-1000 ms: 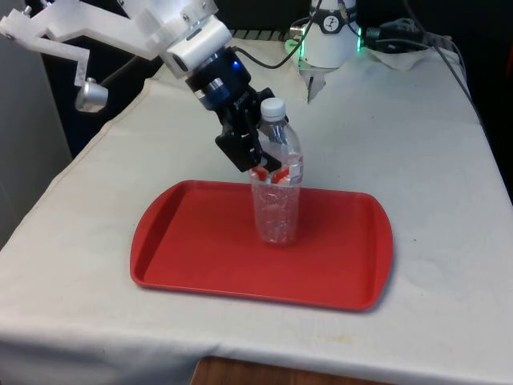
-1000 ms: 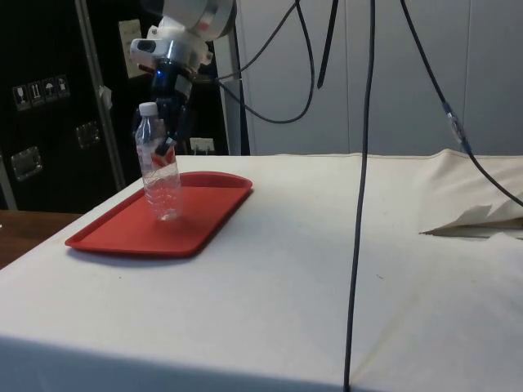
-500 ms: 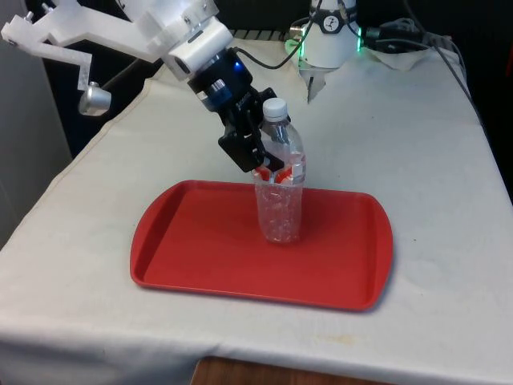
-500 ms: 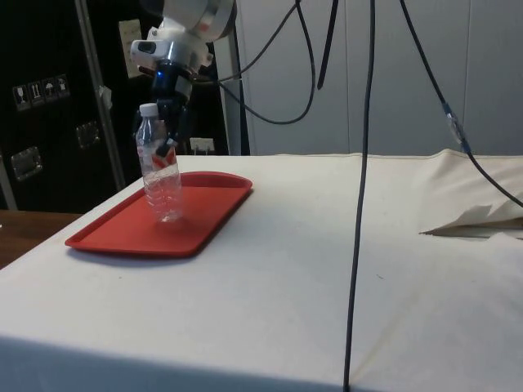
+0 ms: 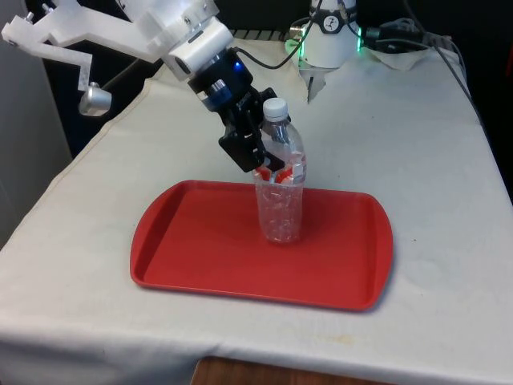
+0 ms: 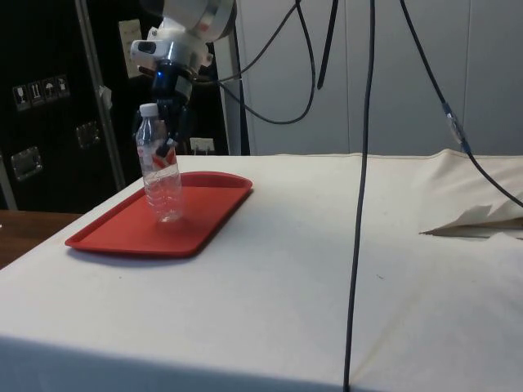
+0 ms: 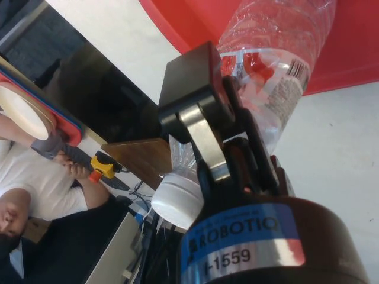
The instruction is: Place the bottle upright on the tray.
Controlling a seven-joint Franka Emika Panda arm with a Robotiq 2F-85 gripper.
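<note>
A clear plastic bottle [image 5: 280, 204] with a white cap and a red-and-white label stands upright on the red tray [image 5: 192, 257], its base resting on the tray floor towards the far rim. My gripper [image 5: 269, 163] reaches in from the front view's left and is shut on the bottle's labelled part, well below the cap. In the side view the bottle [image 6: 162, 186] stands straight on the tray [image 6: 114, 235], with the gripper [image 6: 168, 144] at its upper part. The wrist view has one finger [image 7: 195, 100] pressed against the labelled part of the bottle [image 7: 284, 29].
The tray lies near the table's front edge in the front view. White cloth lies bare around it. A black cable [image 6: 357, 204] hangs across the side view, and the cloth is crumpled [image 6: 478, 219] at the far right. A person in a white shirt [image 7: 35, 183] appears in the wrist view.
The bottle and gripper have shifted very slightly towards the front view's right. The grip is unchanged.
</note>
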